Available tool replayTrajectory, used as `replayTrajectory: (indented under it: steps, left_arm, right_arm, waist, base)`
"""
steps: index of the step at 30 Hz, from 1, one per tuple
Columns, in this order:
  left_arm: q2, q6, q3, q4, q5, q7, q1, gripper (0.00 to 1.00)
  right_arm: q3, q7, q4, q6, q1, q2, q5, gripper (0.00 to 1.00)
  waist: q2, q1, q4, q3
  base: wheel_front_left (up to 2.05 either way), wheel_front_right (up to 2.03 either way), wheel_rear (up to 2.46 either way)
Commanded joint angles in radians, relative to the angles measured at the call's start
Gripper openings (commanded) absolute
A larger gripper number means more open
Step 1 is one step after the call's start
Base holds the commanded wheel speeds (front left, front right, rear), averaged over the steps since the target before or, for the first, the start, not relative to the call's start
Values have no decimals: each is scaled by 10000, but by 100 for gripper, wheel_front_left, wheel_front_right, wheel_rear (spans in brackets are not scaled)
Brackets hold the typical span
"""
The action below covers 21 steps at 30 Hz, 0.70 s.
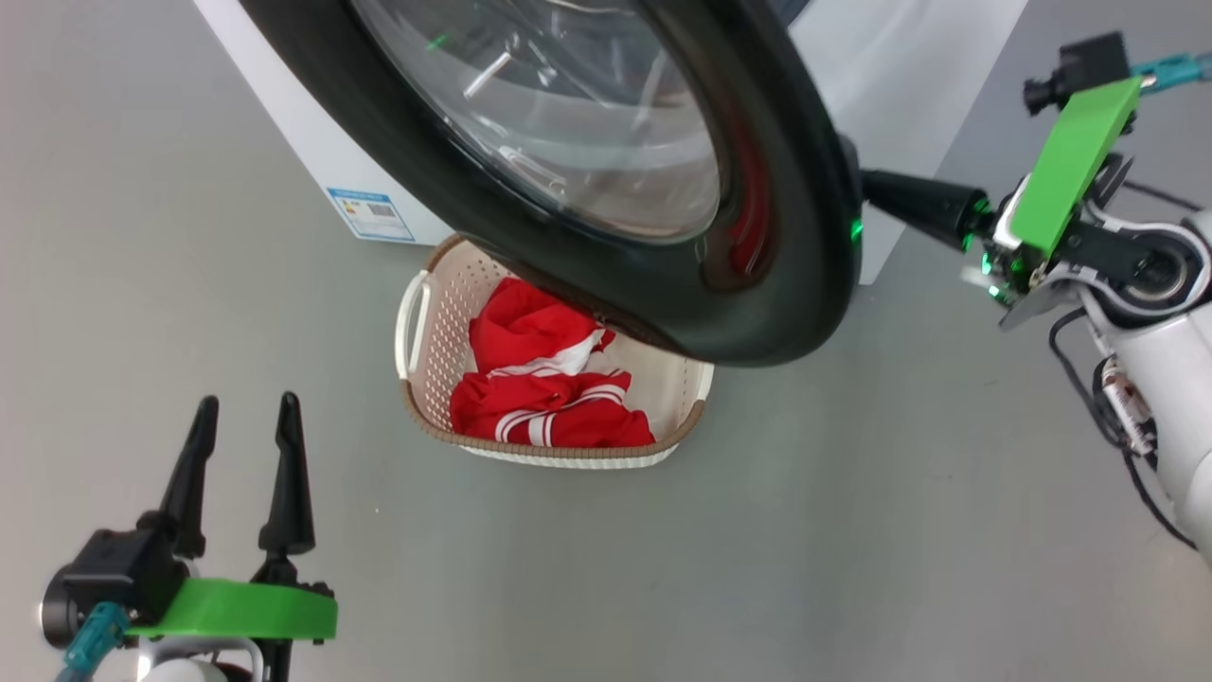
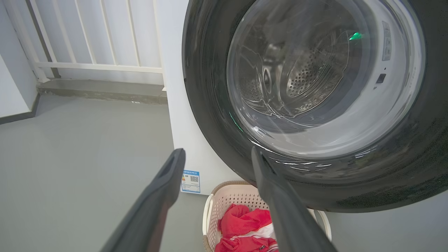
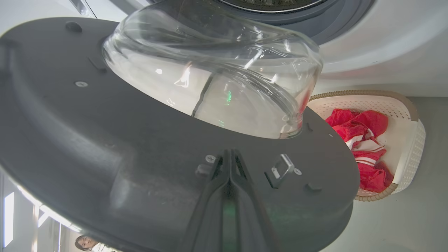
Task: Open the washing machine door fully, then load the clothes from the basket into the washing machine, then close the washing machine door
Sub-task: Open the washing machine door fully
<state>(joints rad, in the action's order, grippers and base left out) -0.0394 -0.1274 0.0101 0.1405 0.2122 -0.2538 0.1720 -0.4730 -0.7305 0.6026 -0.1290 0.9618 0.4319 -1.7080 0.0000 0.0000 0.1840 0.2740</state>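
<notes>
My right gripper [image 1: 876, 189] has its jaws pressed flat together with nothing between them. In the right wrist view their tips [image 3: 229, 155] sit against the dark grey inner face of the washing machine door [image 3: 87, 140], just beside a small metal latch hook [image 3: 281, 168] and below the bulging glass bowl [image 3: 210, 70]. From my head view, these jaws reach in behind the door's glossy black rim [image 1: 786, 237] from its right side.

The door stands swung out from the washing machine [image 1: 312, 142], and its lower edge hangs over the basket [image 1: 445, 313]. The basket sits on the grey floor [image 1: 852, 521] right in front of the machine, with the clothes [image 1: 530, 379] heaped inside it, red with white stripes.

My left gripper [image 1: 248, 403] hovers low at my left with its jaws spread wide and empty. It is well apart from the door and short of the basket, which lies ahead and to the right of it. A blue sticker [image 1: 369, 213] shows on the machine's side.
</notes>
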Motion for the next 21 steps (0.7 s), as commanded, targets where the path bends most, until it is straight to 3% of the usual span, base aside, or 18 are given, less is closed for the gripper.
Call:
replayTrajectory:
  steps: [1,21]
  left_arm:
    - [-275,-33,357,-182,-97,-80,-66,100]
    - [-282,-33,417,-42,-142,-80,-604,100]
  right_arm:
    - [-85,-84,-336,-17,-224,-143,-133,0]
    - [-245,-348,-1450,-17,-1931,-604,-364,0]
  waist:
    - [0,0,18,-104]
    - [0,0,750,-1116]
  base:
    - [0,0,0]
    - [0,0,0]
